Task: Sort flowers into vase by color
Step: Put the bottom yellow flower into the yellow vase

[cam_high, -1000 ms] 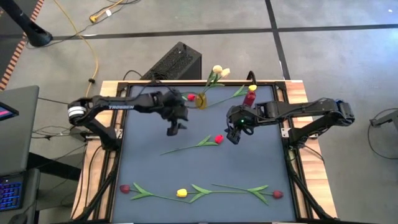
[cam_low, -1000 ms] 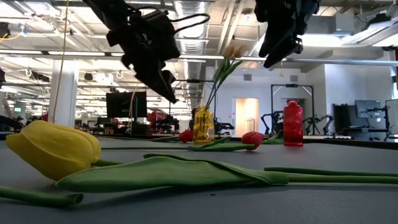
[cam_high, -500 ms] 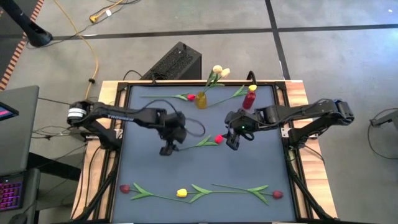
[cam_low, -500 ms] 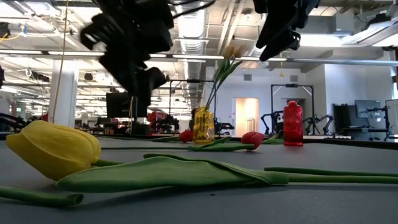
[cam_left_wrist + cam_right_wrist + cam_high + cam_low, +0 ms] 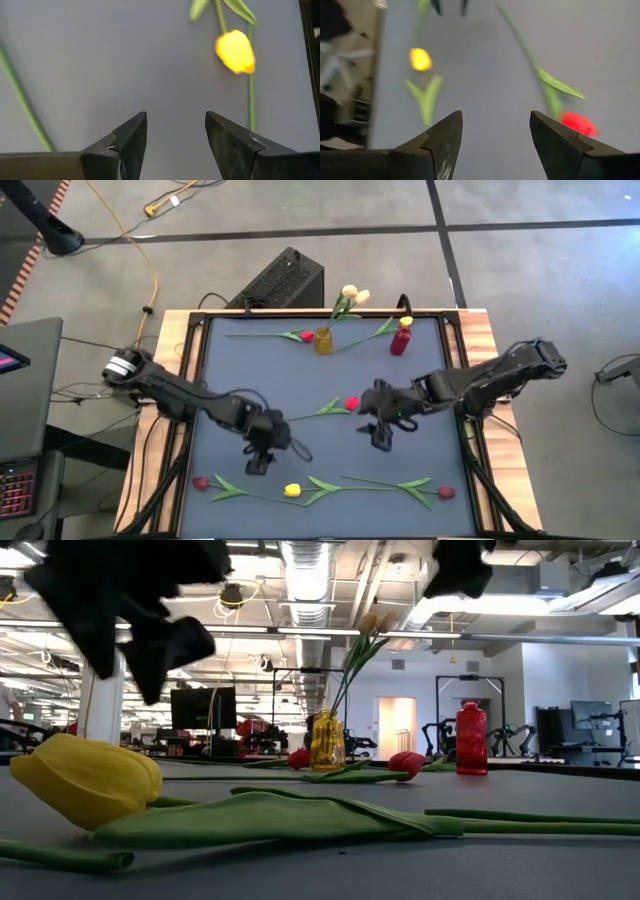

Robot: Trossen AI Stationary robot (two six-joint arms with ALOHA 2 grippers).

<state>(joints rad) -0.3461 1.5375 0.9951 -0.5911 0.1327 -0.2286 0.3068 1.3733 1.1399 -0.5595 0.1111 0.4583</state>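
Left claw (image 5: pixel 258 465) hangs open, empty, a yellow tulip (image 5: pixel 292 490) just ahead. Right claw (image 5: pixel 381 440) gapes too, near a red tulip (image 5: pixel 351 403). No writing is legible.

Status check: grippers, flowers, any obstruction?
Left gripper open over near row. Right gripper open, mid-table. Yellow tulip loose on mat. Nothing blocking.

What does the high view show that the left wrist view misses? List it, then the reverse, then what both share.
Only the high view: the whole table, both arms, the yellow vase holding pale tulips, the red vase, the red tulips and the right gripper.

Only the left wrist view: the gap between the left gripper's open fingers, nothing held.

Both: the yellow tulip lying on the mat near the front edge, ahead of the left gripper.
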